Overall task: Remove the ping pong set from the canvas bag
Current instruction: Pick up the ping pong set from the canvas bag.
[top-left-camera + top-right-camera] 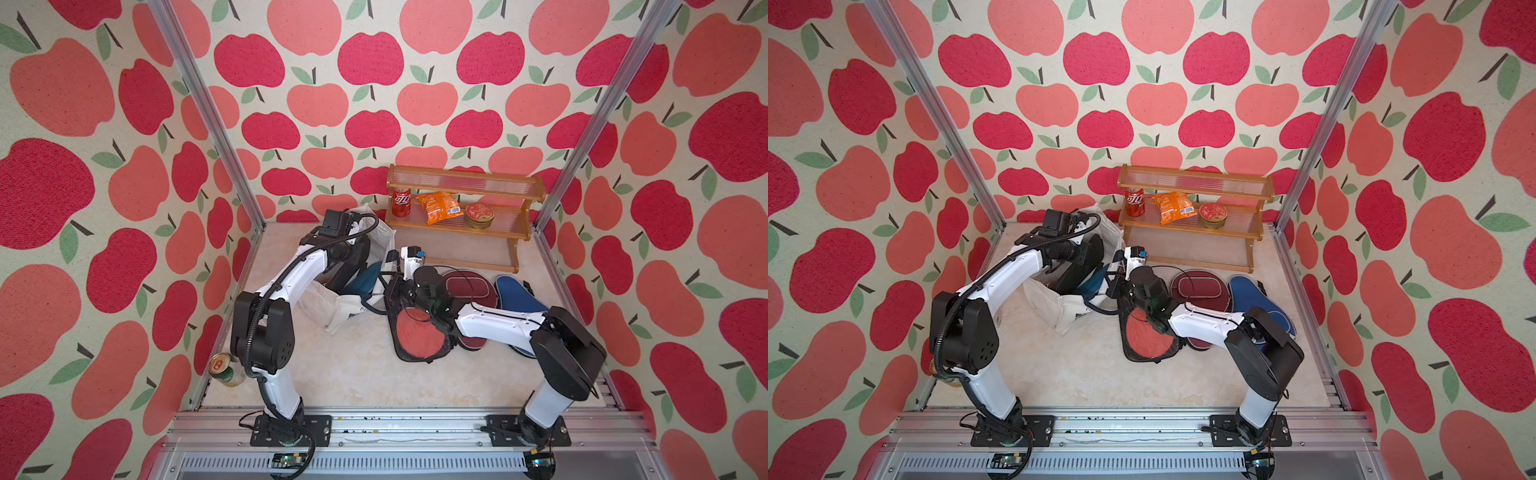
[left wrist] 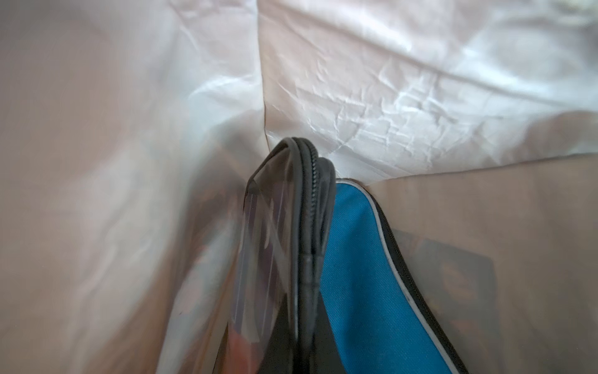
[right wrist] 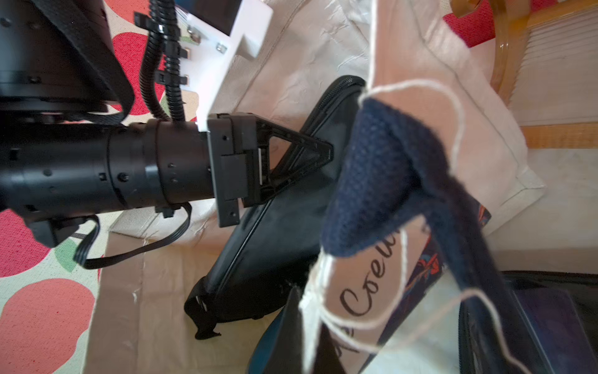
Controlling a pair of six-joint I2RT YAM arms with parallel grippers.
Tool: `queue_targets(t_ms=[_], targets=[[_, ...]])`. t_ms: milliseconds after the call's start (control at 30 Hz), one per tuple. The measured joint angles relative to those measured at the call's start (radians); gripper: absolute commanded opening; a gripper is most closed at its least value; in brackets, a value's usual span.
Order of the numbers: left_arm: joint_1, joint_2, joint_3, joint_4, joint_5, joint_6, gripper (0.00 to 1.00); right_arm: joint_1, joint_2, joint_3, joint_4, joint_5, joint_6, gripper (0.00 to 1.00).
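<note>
I'm seeing the black-edged clear case (image 2: 307, 226) standing on edge inside the canvas bag (image 1: 332, 309), with the teal-blue cover (image 2: 362, 275) pressing against it. The left end effector (image 3: 323, 152) is reaching into the bag's mouth and clenching on that case's zipped rim. The right end effector (image 1: 394, 286), at the bag's right side, is pinching the navy strap handle (image 3: 382, 168). Right of the bag, the other clear case (image 1: 419, 334), the maroon cover (image 1: 467, 284) and the dark blue cover (image 1: 515, 293) are lying on the counter (image 1: 353, 374).
</note>
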Motion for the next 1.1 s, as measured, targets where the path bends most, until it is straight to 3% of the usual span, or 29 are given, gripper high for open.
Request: queue_targets(t_ms=[667,1100], targets=[[0.023,-0.273,0.095,-0.051,0.025,-0.038,0.00,0.001,0.051,0.063,-0.018,-0.031,-0.004,0.00],[0.023,-0.515,0.156,-0.102,-0.103,-0.086,0.00,-0.011,0.285,0.363,-0.085,-0.174,-0.039,0.00]])
